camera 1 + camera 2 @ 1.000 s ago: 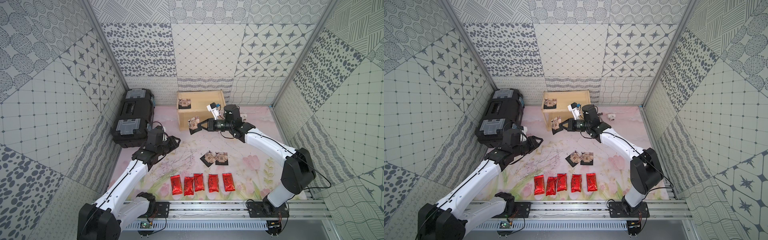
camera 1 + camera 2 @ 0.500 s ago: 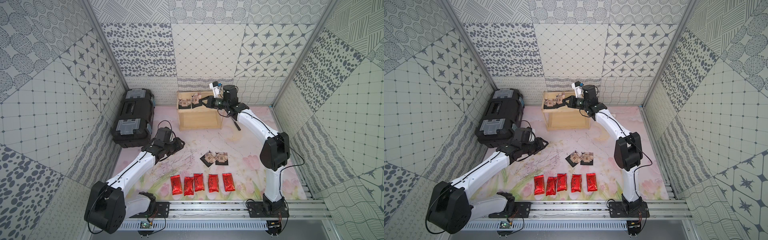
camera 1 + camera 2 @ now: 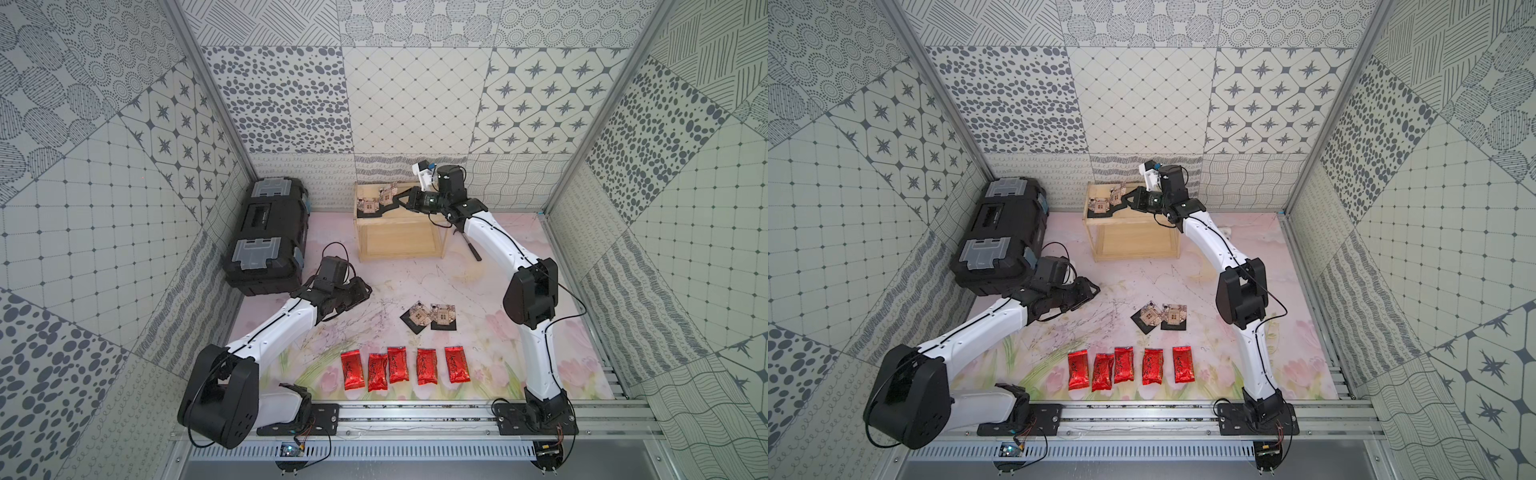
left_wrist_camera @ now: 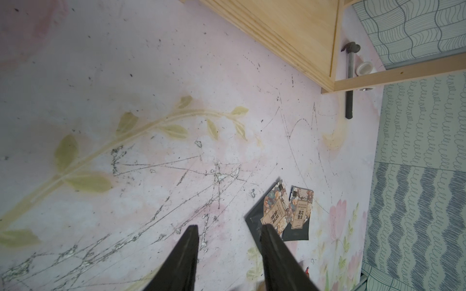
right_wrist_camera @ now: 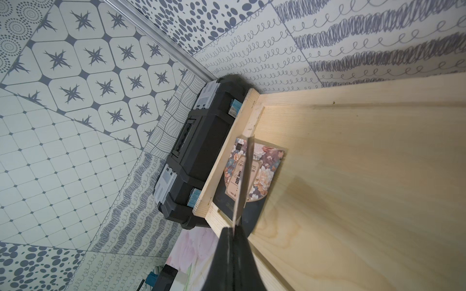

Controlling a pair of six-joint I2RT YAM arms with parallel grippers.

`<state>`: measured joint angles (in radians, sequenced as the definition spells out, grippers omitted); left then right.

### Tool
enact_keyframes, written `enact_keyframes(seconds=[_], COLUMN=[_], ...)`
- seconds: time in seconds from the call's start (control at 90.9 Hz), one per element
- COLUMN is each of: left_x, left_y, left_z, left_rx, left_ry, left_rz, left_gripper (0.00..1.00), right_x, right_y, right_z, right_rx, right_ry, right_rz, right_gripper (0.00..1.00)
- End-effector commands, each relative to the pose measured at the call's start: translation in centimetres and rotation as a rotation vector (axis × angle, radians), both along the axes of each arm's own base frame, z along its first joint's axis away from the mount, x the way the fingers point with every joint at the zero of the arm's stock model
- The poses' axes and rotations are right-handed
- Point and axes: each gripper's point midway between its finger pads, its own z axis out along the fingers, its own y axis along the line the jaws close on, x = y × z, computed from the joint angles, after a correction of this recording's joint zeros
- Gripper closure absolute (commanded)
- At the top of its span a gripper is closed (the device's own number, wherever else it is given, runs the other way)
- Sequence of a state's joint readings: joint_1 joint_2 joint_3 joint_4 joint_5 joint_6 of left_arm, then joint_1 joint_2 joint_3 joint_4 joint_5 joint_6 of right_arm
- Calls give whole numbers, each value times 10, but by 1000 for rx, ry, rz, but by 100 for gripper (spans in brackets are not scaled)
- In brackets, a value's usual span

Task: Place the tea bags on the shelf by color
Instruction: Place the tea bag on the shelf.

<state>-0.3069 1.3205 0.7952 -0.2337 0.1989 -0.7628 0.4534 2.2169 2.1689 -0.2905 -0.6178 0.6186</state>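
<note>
bare mat [image 3: 415, 278] between shelf [image 3: 399, 245] and two black packets [image 3: 432, 318], toolbox [image 3: 266, 232] blocking the left side, hammer [image 3: 471, 249] beside shelf's right post, red packets [image 3: 397, 365] along near edge

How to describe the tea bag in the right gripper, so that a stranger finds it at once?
Find the wooden shelf at the back wall. Two black tea bags are over its top board, at the toolbox end: one lies flat; this one is raised and tilted, pinched in the right gripper.

Five shiny red packets [image 3: 399, 365] bear dark writing; black packets [image 3: 443, 316] carry beige floral labels. The shelf [image 3: 399, 245] is pale wood, the toolbox [image 3: 266, 232] black with grey latches.
</note>
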Motion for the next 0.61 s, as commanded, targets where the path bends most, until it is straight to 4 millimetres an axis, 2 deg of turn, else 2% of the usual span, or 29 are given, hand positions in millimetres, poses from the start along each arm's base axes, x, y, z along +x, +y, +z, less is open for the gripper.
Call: enact_keyframes(seconds=[0.0,0.319,0.594], left_x=[6,7,7], left_y=[-5,-5,-6], left_z=[6,8,8], left_rx=[9,12,10], left_ry=[-47,-54,-55], left_rz=[-31,-40,-43], left_gripper=[54,54,54], right_x=[2,8,12], right_y=[9,7,5], right_z=[2,-7,-17], right_rx=[40,14,-17], right_ry=[20,32,40], right_rz=[29,5,-7], right_gripper=[100,98,91])
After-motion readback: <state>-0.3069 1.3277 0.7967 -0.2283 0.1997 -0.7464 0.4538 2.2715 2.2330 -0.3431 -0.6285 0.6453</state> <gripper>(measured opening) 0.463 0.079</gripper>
